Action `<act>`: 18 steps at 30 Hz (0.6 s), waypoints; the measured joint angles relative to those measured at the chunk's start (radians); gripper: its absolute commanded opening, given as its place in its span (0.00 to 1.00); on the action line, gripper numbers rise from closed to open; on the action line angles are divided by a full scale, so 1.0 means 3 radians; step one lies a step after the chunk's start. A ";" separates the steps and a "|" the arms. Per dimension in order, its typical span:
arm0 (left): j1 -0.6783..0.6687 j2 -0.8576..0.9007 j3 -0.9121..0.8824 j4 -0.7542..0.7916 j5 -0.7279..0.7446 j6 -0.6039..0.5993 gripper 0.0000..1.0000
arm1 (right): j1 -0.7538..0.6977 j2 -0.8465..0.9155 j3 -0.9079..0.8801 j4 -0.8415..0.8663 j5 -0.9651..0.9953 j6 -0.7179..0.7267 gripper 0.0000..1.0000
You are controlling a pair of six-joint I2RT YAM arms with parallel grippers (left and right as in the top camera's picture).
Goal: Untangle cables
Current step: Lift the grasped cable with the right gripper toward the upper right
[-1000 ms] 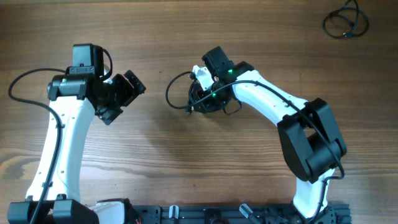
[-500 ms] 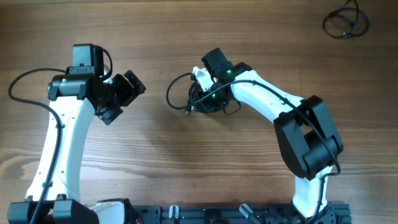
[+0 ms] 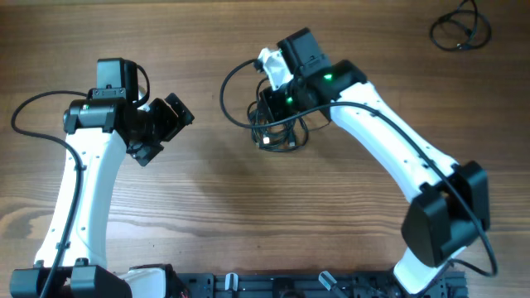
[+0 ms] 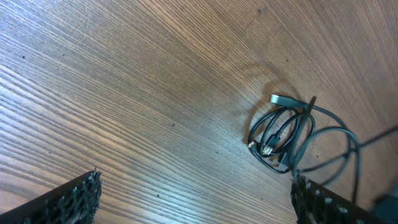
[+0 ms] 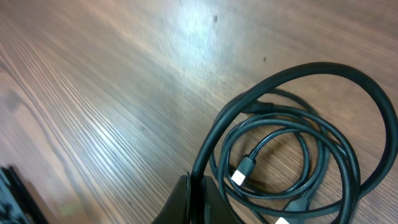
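Note:
A tangle of thin black cables lies at the table's middle, with the right arm's own wire looping out to its left. My right gripper stands over the tangle. In the right wrist view my right gripper is shut on a thicker black cable strand, and a silver-tipped plug lies inside the coils. My left gripper hangs open well to the left, holding nothing. The left wrist view shows the same bundle ahead of my open left gripper.
A second small coil of black cable rests at the far right corner of the wooden table. The left arm's own thick wire arcs out at the left edge. The arm bases sit along the near edge.
The right jaws have closed on the cable strand. The right arm has risen, lifting a strand of the bundle. The left arm has stayed still.

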 measured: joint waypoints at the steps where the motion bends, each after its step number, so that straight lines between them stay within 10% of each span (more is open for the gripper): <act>1: 0.0000 0.0000 0.0000 0.0001 0.0000 0.0000 1.00 | -0.0018 -0.0053 0.0000 0.0037 0.0001 0.0080 0.04; 18: 0.0000 0.0000 0.0000 0.0033 0.0000 0.0000 1.00 | -0.0175 -0.1171 0.0011 0.1389 -0.0113 0.0849 0.04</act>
